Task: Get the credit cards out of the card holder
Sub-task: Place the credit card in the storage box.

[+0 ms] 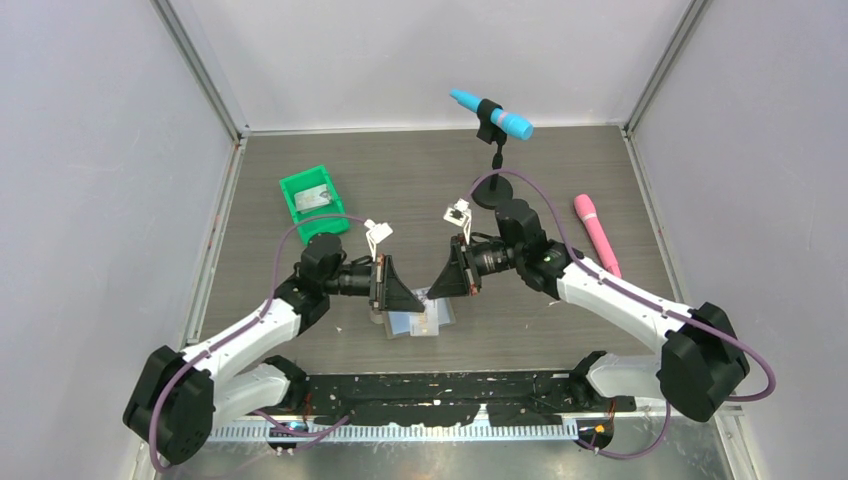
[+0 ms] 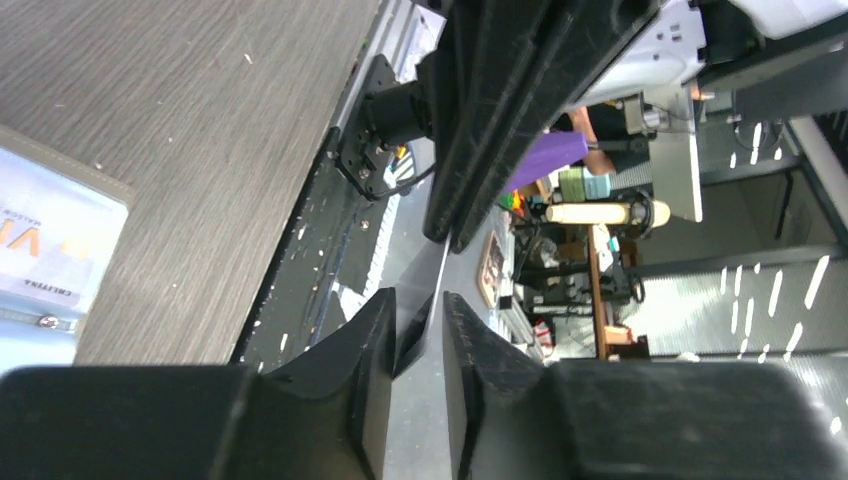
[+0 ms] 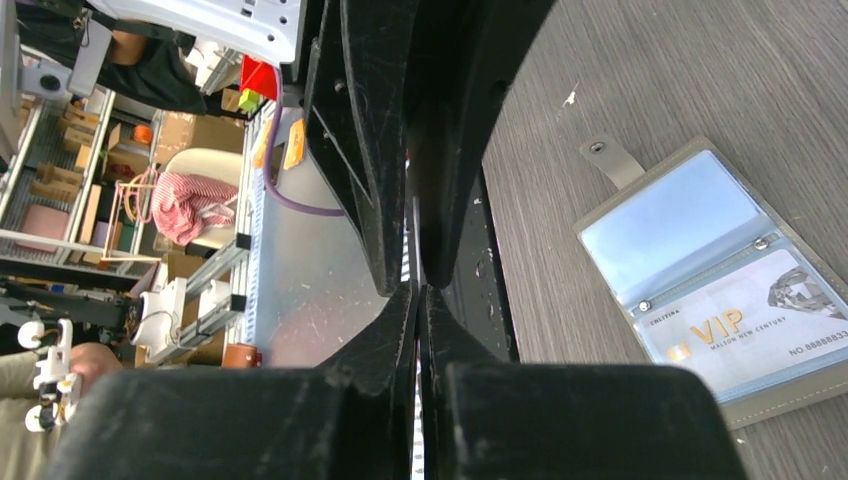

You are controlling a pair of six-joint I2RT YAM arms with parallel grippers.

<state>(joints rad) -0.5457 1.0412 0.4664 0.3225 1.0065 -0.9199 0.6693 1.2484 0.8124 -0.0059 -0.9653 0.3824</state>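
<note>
Grey wood-grain table (image 1: 400,170) in a white-walled enclosure; black taped strip along the near edge.

Pose: two arms reach in from the lower corners of the top view, elbows out, forearms converging on centre frame; left gripper (image 1: 415,298) and right gripper (image 1: 440,285) lie level, tips facing each other and almost touching, well above the grey bifold card holder (image 1: 415,322), which lies open on the table just below centre.

Hands: left gripper (image 2: 415,310) fingers stand a narrow gap apart, with a thin card, seen nearly edge-on, in the gap; right gripper (image 3: 418,295) fingers are pressed together; can't tell if a thin card sits between them.

Counts: two arms; one card holder; one green plastic bin (image 1: 300,183) at upper left with one grey card (image 1: 316,197) in it; one blue microphone (image 1: 490,113) on a black stand at top centre; one pink microphone (image 1: 597,233) lying flat at right.

Views: only the right wrist shows the card holder (image 3: 700,290) well: pale blue pockets, grey tab at its upper left, one white VIP card (image 3: 750,330) in the lower pocket; left wrist catches just a corner of the card holder (image 2: 50,240) at the left edge; the bin and microphones show in the top view only.
</note>
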